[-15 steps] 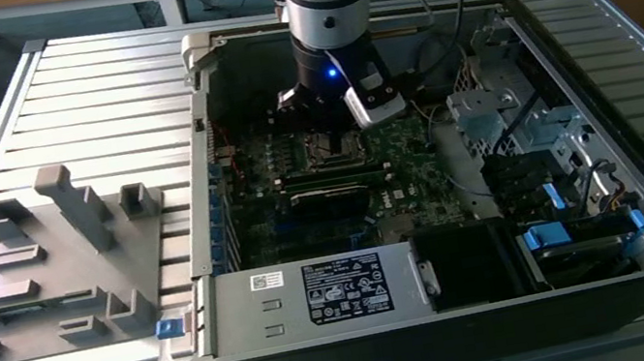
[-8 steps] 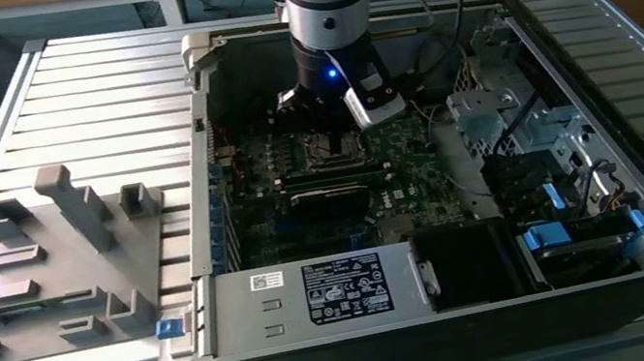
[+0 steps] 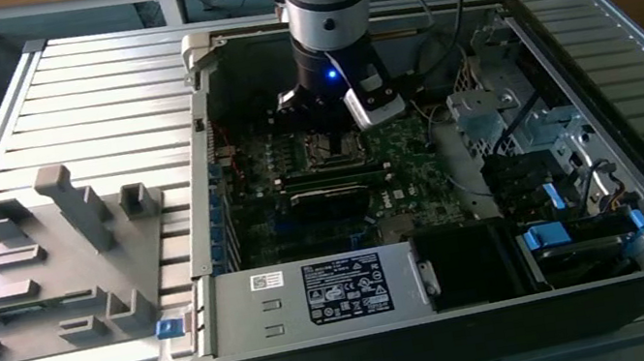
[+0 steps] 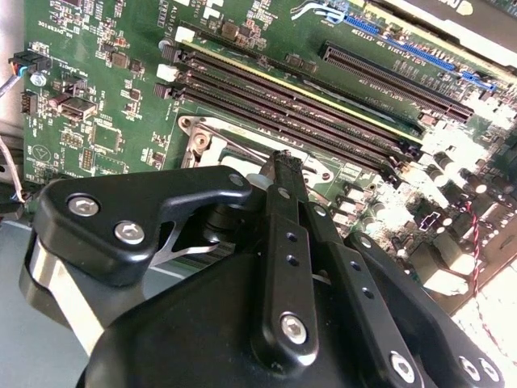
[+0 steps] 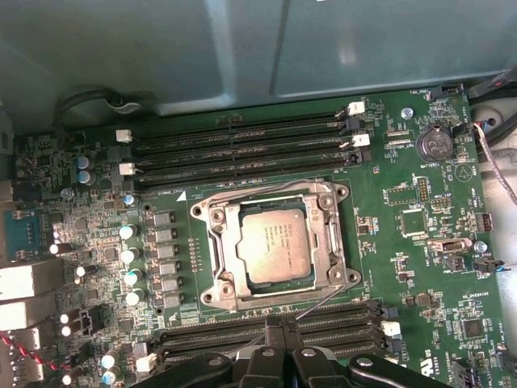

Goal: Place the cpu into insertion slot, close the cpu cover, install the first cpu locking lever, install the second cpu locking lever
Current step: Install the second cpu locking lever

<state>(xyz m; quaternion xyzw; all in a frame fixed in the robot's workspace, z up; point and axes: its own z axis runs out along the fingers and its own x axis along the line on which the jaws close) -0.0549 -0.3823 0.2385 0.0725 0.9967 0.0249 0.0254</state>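
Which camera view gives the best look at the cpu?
The first wrist view: the cpu faces the camera whole, seated in the insertion slot with the cpu cover shut around it. In the exterior view the socket is a small dark square under the arm. In the second wrist view the end effector hides most of it.

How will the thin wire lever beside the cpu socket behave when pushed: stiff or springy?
The lever is a thin bare wire rod, so it probably flexes and springs back rather than staying rigid. Its smooth metal may slip off the gripper, which sits at its free end. It looks light, yet likely resists near the cpu cover.
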